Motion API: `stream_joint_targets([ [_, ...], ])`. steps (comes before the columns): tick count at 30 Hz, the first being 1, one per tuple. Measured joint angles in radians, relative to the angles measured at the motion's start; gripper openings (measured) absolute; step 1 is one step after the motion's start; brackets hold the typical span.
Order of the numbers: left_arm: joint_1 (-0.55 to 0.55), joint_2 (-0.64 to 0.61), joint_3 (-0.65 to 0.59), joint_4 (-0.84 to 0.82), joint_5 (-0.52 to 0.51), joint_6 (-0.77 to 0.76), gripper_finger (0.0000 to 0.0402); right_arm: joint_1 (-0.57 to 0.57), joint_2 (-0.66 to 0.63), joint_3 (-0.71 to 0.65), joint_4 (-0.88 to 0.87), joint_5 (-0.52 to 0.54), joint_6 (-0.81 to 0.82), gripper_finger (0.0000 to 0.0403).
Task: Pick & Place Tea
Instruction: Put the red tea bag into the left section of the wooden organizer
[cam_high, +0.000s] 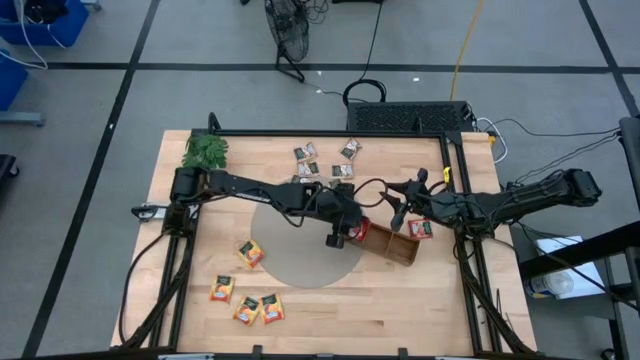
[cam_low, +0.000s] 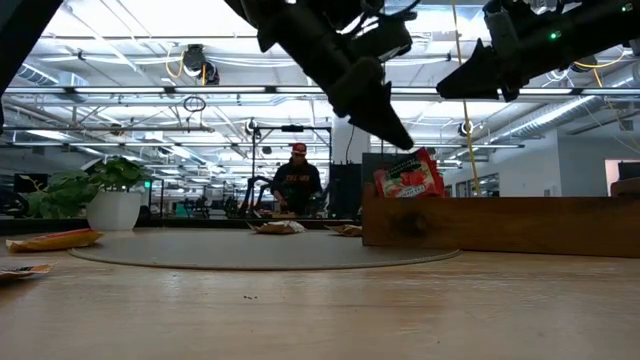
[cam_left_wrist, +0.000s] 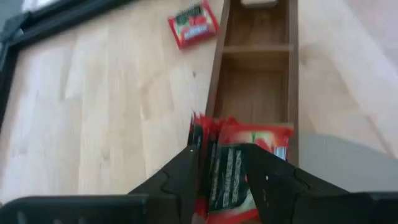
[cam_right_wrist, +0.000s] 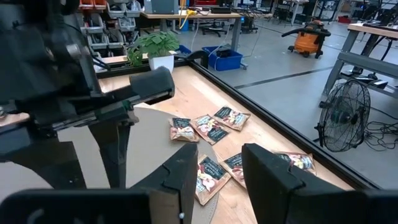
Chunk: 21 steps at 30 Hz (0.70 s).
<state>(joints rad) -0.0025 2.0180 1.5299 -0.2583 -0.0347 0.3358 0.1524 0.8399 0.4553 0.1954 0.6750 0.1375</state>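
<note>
Four orange-yellow tea sachets (cam_high: 247, 290) at lower left of the overhead frame; five grey-white sachets (cam_high: 322, 160) at upper centre; two red sachets (cam_high: 420, 229) near centre right; one wooden tray (cam_high: 392, 246); one leafy sprig (cam_high: 205, 151) at upper left.

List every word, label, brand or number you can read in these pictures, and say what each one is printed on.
None can be read.
Red tea sachets in the wooden tray, between the left gripper fingers: dark printed patch, lettering too blurred.
Red sachet on the table: print too blurred.
Grey-white sachets: dark labels, too small.
Orange-yellow sachets: too small.
</note>
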Motion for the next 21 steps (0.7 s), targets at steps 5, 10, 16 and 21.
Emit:
stream_joint_targets([
  [5, 0.0, -0.003, 0.0, -0.008, -0.026, 0.038, 0.0138, 0.0, 0.0, 0.0, -0.007, 0.0, 0.007, 0.0112],
  [10, -0.022, -0.007, 0.0, -0.065, -0.069, 0.137, 0.0124, 0.0, 0.0, 0.0, -0.015, -0.004, 0.008, 0.0112],
  [16, -0.103, -0.002, 0.085, -0.234, -0.098, 0.184, 0.0015, 0.0, 0.0, 0.0, -0.012, -0.026, 0.008, 0.0112],
  [21, -0.117, 0.058, 0.171, -0.29, -0.115, 0.203, 0.0004, 0.0, 0.0, 0.001, -0.012, -0.025, 0.008, 0.0111],
])
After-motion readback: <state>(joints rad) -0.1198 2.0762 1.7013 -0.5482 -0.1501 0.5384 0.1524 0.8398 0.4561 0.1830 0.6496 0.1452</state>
